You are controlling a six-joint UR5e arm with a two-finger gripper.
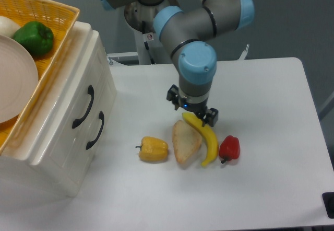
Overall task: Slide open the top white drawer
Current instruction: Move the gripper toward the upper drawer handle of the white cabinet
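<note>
Two drawers stay shut; we see the top white drawer (78,103) far left of our fingers (205,117), which are open.

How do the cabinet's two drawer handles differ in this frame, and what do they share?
The top white drawer carries the handle that sits higher and further left in the picture; the lower drawer's handle sits lower and nearer the yellow pepper. The upper handle looks slightly longer. Both are curved and black on glossy cream fronts, both drawers look shut, and the gripper touches neither.
</note>
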